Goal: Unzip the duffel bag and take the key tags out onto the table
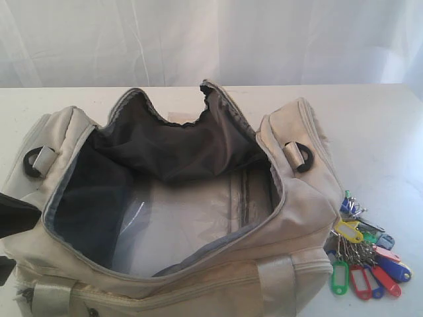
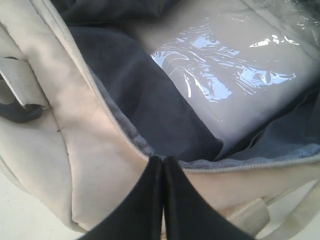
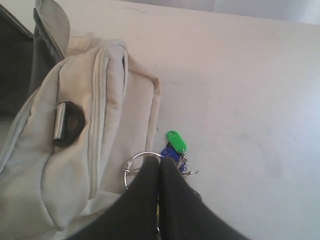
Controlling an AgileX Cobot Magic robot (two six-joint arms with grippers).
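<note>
Nearest me sits the duffel bag (image 1: 291, 218), its front wall and a pale webbing strap (image 1: 277, 281) filling the bottom of the exterior view. Its main zipper is undone and the mouth gapes, showing dark lining and a clear plastic sheet (image 1: 178, 224) on the floor; I see no tags inside. The key tags (image 1: 367, 257) lie in a bunch on the tabletop (image 1: 383, 132), just beside the bag's right end, which is where the task wants them. My left claw (image 2: 161, 160) is pressed together, tips against the near zipper rim, I judge to steady the bag; whether it nips any fabric I cannot tell. My right claw (image 3: 159, 161) is also pressed together, above the bunch's metal ring (image 3: 131, 167). The exterior view shows no claw on the tags, so I judge nothing is pinched and the job looks all but done.
</note>
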